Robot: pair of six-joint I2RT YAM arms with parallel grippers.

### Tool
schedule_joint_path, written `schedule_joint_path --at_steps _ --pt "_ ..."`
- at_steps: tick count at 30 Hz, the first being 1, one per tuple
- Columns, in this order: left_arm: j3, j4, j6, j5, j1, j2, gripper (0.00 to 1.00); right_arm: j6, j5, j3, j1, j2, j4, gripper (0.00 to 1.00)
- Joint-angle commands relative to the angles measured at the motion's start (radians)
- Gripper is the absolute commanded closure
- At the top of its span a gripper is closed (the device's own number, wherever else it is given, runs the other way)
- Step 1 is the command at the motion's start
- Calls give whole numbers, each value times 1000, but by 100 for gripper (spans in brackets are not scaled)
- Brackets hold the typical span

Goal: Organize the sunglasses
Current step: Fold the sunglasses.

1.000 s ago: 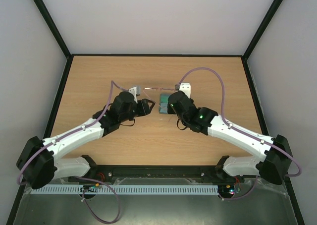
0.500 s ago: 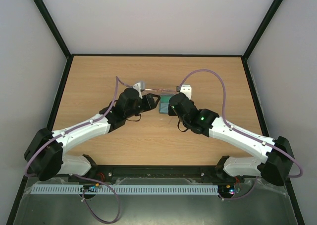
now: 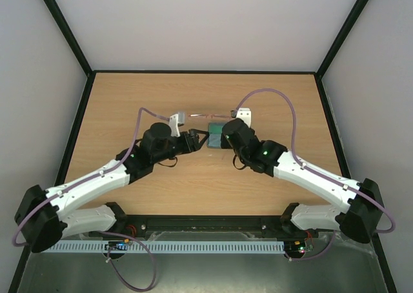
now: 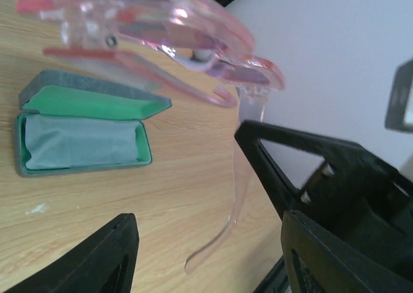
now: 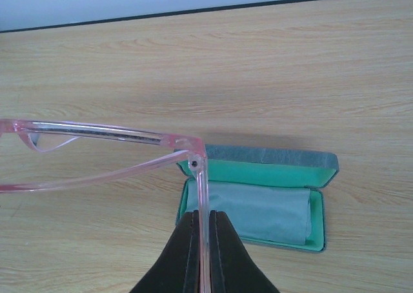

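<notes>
At the middle of the worktop (image 3: pixel 129 99), the left gripper (image 4: pixel 187 177) has its fingers spread, with a loose arm of the sunglasses (image 4: pixel 193 22) dangling between them. The right gripper (image 5: pixel 205 217) has its fingers pinching an arm just under its hinge — so the pair hangs above the open case (image 5: pixel 271 157), towards the far edge. I judge little done: folding, laying in with the cloth (image 5: pixel 251 212) and shutting the lid remain — and only the wrist views show the sunglasses clearly, the top view giving a thin pink line.

- You're looking at the sunglasses (image 4: pixel 174 22): thin pink translucent frame, pinkish lenses.
- They hang in the air, one arm swung out and pinched in the right claw (image 5: pixel 205 219).
</notes>
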Motion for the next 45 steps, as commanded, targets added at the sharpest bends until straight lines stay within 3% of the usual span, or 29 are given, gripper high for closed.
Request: schedule_joint_path --at_steps 1,8,15,18,25,34,36,40,45 --pt "32 -170 72 57 -29 -88 36 -68 -8 55 -16 -8 -34 99" --pt "205 -609 242 -100 -44 -275 34 -257 -234 56 -19 -41 -103 99" --pt "332 -825 297 -129 -44 -361 31 -294 -501 -5 -6 -185 -215 99" --pt "311 -867 315 -63 -44 -363 28 -279 -584 -6 24 -237 -259 99" --pt "100 -725 289 319 -15 -427 14 -280 -629 -1 158 -246 -351 99" --pt "-45 -646 280 901 303 -483 10 -294 -593 -8 229 -250 -379 99" --pt "-102 -582 235 957 318 -491 10 -292 -573 -8 252 -225 -373 99" --pt "-266 -252 -39 1053 326 -559 10 -290 -518 -15 270 -189 -352 99" --pt "-374 -119 -182 1101 324 -604 7 -309 -470 3 270 -189 -321 99"
